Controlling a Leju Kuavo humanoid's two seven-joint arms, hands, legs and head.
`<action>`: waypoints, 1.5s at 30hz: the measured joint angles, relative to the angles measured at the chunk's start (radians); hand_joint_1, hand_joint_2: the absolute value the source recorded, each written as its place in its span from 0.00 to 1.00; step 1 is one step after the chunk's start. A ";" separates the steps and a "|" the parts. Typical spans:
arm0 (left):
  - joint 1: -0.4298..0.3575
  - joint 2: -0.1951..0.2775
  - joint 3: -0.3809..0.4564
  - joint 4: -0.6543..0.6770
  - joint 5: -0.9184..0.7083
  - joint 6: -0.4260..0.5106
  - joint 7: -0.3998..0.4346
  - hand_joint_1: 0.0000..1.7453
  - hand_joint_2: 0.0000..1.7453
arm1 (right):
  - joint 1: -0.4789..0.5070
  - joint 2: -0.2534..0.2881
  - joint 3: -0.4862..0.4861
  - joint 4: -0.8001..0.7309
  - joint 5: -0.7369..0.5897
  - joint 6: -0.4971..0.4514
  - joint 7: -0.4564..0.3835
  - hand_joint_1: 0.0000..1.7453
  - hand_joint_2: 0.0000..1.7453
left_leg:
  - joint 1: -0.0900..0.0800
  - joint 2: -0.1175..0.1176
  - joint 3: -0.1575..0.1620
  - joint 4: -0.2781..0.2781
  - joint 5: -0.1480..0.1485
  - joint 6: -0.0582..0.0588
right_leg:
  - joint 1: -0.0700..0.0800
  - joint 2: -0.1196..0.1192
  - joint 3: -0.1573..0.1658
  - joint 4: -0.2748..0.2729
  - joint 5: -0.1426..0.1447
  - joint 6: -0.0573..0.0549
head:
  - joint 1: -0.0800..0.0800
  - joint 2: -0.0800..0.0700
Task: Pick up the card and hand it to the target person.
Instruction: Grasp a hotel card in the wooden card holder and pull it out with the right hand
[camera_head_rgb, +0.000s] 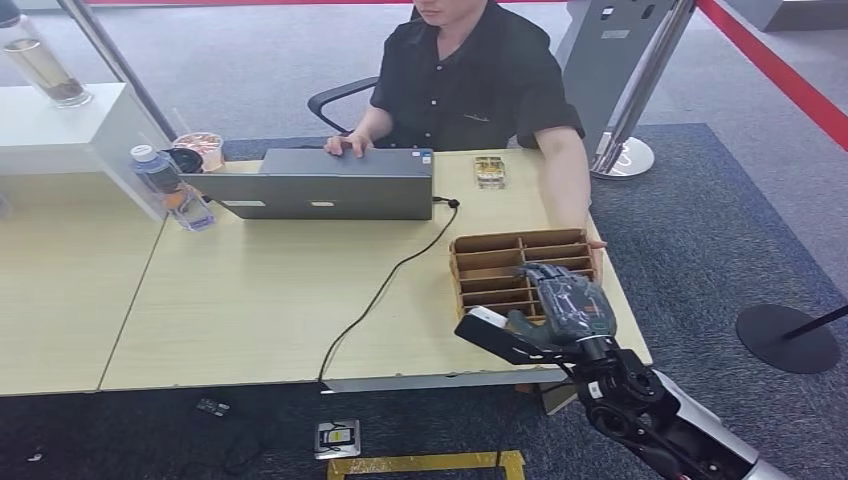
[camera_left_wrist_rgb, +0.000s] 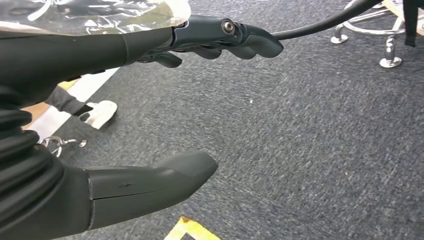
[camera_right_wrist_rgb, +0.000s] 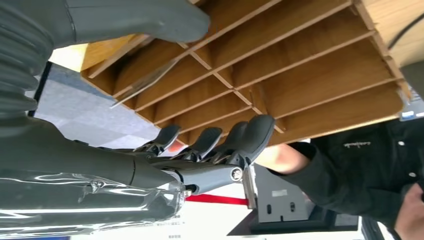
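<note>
Our right hand (camera_head_rgb: 568, 300) hovers over the near end of the wooden slotted organizer (camera_head_rgb: 490, 262) at the right edge of the tabletop (camera_head_rgb: 260, 300). In the right wrist view its fingers (camera_right_wrist_rgb: 250, 135) are spread apart and extended toward the dividers, thumb (camera_right_wrist_rgb: 140, 20) on the opposite side, nothing between them.

The card (camera_right_wrist_rgb: 145, 82) appears to us as a thin pale sliver standing tilted in one of the slots nearest the thumb; we cannot tell whether the thumb touches it. From the head view the card is hidden behind the hand.

Our left hand (camera_left_wrist_rgb: 150, 115) hangs low over grey carpet, fingers (camera_left_wrist_rgb: 225, 42) and thumb apart, empty.

The person (camera_head_rgb: 470, 80) sits behind the tabletop at a laptop (camera_head_rgb: 320, 185), one forearm resting beside the organizer.

Progress, as we judge it: approach done, grasp not yet made. Left to do: close on the card, lift it free of the slot, carry it to the person.
</note>
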 joint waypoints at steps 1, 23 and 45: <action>0.000 0.000 0.000 0.000 -0.001 0.000 -0.001 0.00 1.00 | 0.000 0.000 0.001 0.005 0.000 -0.002 0.003 0.24 1.00 | 0.000 0.000 0.000 0.000 0.000 0.000 | 0.000 0.000 0.000 0.000 0.000 0.000 | 0.000 0.000; 0.001 0.013 -0.008 0.000 -0.004 0.000 -0.014 0.00 1.00 | 0.027 -0.004 -0.032 0.050 0.042 -0.019 0.091 0.25 1.00 | 0.000 0.000 0.000 0.000 0.000 0.000 | 0.000 0.001 0.000 0.000 0.000 0.000 | 0.000 0.000; 0.002 0.015 -0.010 0.000 0.006 0.000 0.004 0.00 1.00 | 0.027 -0.019 -0.061 0.048 0.221 0.050 0.155 0.92 1.00 | 0.000 0.000 0.001 0.000 0.000 0.000 | 0.000 0.001 0.000 0.000 0.000 0.000 | 0.000 0.000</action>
